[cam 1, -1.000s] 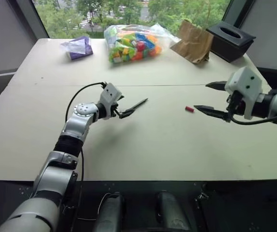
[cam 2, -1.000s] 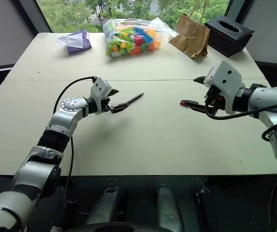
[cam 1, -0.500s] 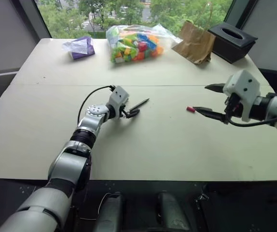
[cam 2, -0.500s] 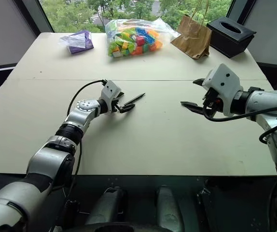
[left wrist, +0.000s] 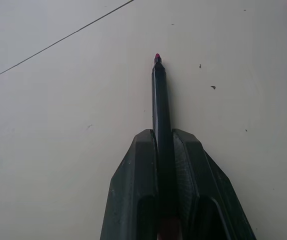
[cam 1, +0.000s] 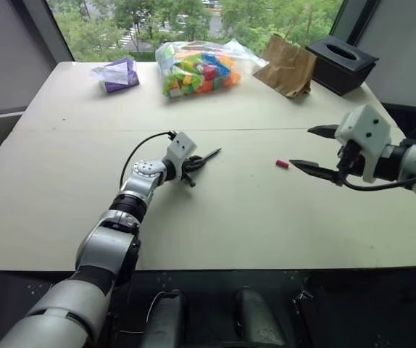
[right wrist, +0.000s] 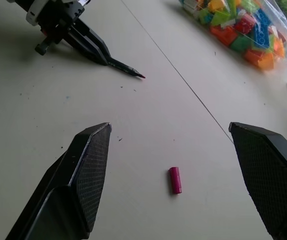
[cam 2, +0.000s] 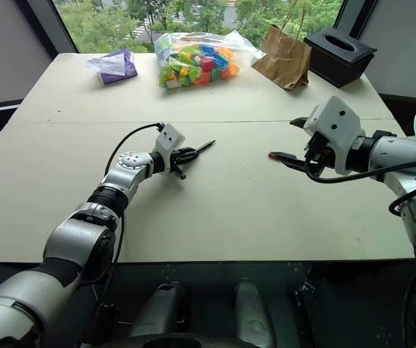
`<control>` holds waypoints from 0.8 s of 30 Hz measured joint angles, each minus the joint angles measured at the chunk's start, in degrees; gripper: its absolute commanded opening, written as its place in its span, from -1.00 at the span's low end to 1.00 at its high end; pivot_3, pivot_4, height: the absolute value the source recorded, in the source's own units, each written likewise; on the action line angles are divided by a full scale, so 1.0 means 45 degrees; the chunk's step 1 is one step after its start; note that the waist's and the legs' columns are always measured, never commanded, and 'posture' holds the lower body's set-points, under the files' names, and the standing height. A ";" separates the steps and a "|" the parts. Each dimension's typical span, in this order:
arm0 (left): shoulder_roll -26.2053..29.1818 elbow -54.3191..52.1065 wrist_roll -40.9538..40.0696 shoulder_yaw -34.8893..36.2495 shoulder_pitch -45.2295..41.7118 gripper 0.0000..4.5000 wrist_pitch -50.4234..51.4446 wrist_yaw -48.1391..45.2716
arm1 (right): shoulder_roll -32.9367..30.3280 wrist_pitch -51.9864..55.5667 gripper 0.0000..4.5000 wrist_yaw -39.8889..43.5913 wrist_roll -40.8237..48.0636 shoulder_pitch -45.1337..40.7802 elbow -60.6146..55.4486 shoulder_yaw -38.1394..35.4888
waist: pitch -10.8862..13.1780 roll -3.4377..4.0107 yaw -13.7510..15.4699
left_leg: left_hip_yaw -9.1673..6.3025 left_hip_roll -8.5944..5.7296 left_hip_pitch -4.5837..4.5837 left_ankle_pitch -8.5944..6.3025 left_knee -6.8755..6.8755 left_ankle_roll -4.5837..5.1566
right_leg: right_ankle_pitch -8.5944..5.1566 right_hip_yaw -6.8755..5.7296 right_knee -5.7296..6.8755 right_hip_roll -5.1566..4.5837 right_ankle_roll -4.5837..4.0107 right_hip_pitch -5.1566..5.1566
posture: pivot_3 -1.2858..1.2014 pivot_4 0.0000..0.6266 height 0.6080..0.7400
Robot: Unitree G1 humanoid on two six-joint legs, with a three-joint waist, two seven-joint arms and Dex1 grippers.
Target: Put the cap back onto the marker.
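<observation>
The marker (cam 1: 208,154) is a thin black stick lying on the beige table (cam 1: 215,217), its pinkish tip pointing toward the far right. My left gripper (cam 1: 193,164) is shut on its rear end; the left wrist view shows both fingers (left wrist: 141,170) clamped on the marker (left wrist: 159,100). The cap (cam 1: 282,164), a tiny red-pink cylinder, lies on the table to the marker's right, apart from it. My right gripper (cam 1: 304,147) hovers open just right of the cap and above it. In the right wrist view the cap (right wrist: 175,180) sits between the wide-spread fingers (right wrist: 91,165).
At the table's far side are a clear bag of coloured toy blocks (cam 1: 197,69), a purple packet (cam 1: 119,72), a brown paper bag (cam 1: 289,65) and a black tissue box (cam 1: 340,56). A seam line (cam 1: 85,129) crosses the table.
My left gripper sank slightly toward the table and closed its fingers on the marker's rear end. The right gripper and the cap stayed put.
</observation>
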 measured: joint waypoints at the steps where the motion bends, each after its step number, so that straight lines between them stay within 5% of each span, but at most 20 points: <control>1: 0.0033 -0.0016 -0.0001 0.0000 0.0005 -1.00 0.0007 -0.0053 | 0.0010 -0.0007 0.73 -0.0001 0.0000 0.0014 0.0000 0.0000 | 0.0000 0.0000 -0.0001 | 0.0000 0.0000 0.0000 0.0000 -0.0001 0.0000 | 0.0000 -0.0001 0.0000 0.0000 0.0000 0.0000 | 0.03 -0.52 1.00; 8: 0.0859 -0.1878 -0.0116 0.0013 0.0988 -1.00 0.0654 -0.1022 | 0.0972 -0.0549 0.73 -0.0275 -0.0216 0.0141 0.0548 0.0264 | 0.0000 -0.0001 -0.0054 | 0.0001 0.0002 -0.0004 0.0000 -0.0011 0.0000 | 0.0000 0.0003 0.0001 0.0001 0.0000 -0.0010 | 0.03 -0.52 1.00; 14: 0.2684 -0.7927 -0.1359 0.1013 0.3409 -1.00 0.4037 -0.1597 | 0.3097 -0.2324 0.73 -0.0734 -0.1053 0.0013 0.3681 0.1098 | 0.0006 -0.0003 0.0019 | -0.0013 0.0008 -0.0037 0.0003 -0.0017 -0.0005 | 0.0002 0.0029 0.0023 -0.0005 -0.0003 -0.0070 | 0.03 -0.52 1.00; 24: 0.3446 -1.4626 -0.3330 0.2386 0.5572 -1.00 0.8251 -0.0313 | 0.4458 -0.5276 0.73 -0.0354 -0.1767 -0.1600 0.8621 0.1307 | 0.0006 -0.0002 -0.0015 | -0.0008 -0.0006 -0.0032 0.0004 -0.0023 -0.0006 | 0.0002 0.0026 0.0008 -0.0016 -0.0003 -0.0059 | 0.03 -0.52 1.00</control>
